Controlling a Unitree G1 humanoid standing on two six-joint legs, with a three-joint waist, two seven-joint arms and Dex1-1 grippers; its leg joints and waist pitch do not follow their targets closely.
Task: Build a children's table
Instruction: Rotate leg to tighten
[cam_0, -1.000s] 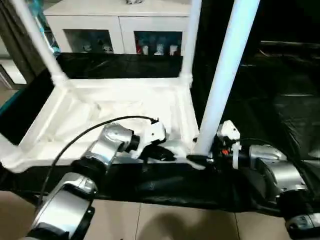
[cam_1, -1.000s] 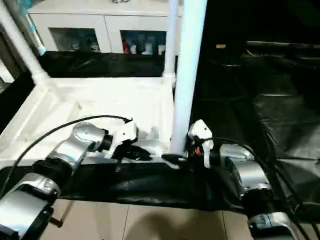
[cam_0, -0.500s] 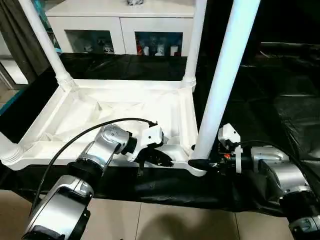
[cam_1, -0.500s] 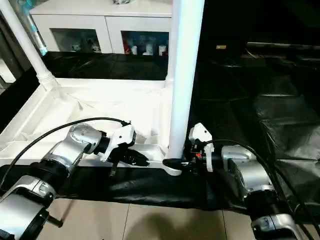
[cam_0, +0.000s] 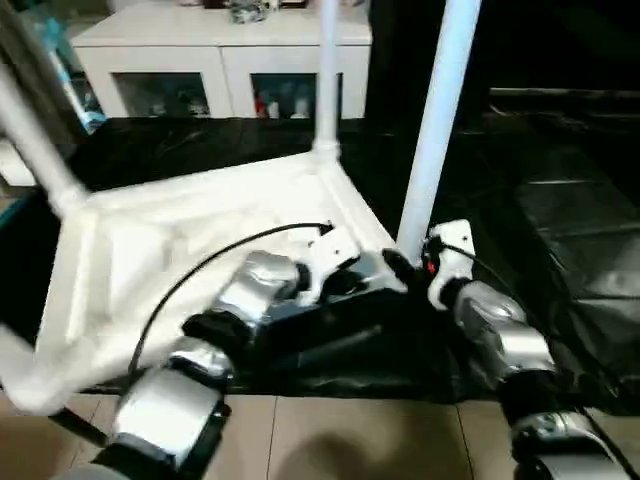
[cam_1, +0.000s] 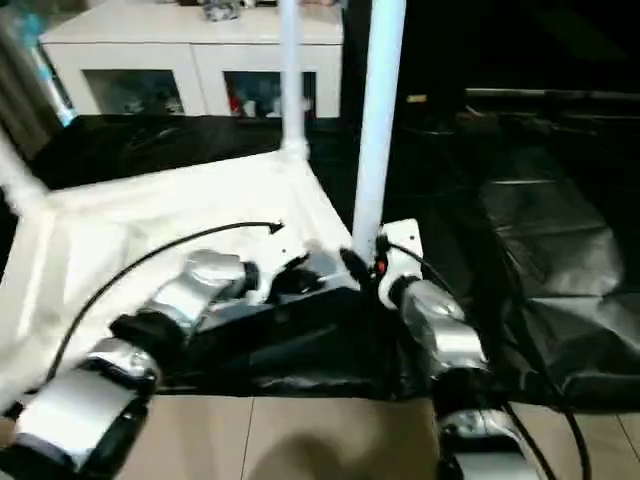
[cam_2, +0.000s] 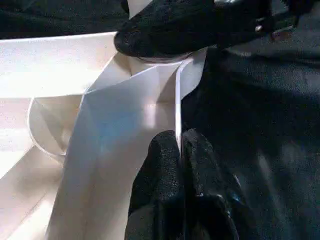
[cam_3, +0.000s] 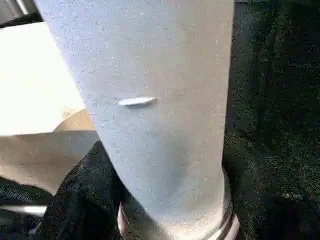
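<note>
The small all-white plastic children's table (cam_0: 200, 240) lies upside down on the black-draped counter (cam_0: 580, 230), legs up. Stiff, light and slick, it is probably best held at rim or leg base. The left gripper (cam_2: 179, 150) pinches its thin rim; the right gripper (cam_0: 400, 268) clamps the near leg (cam_0: 435, 120).

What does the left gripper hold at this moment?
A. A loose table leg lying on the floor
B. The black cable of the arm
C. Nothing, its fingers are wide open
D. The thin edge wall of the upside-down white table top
D: in the left wrist view the two black fingers of the left gripper are pressed together on the thin rim of the table top, near the corner socket.
</note>
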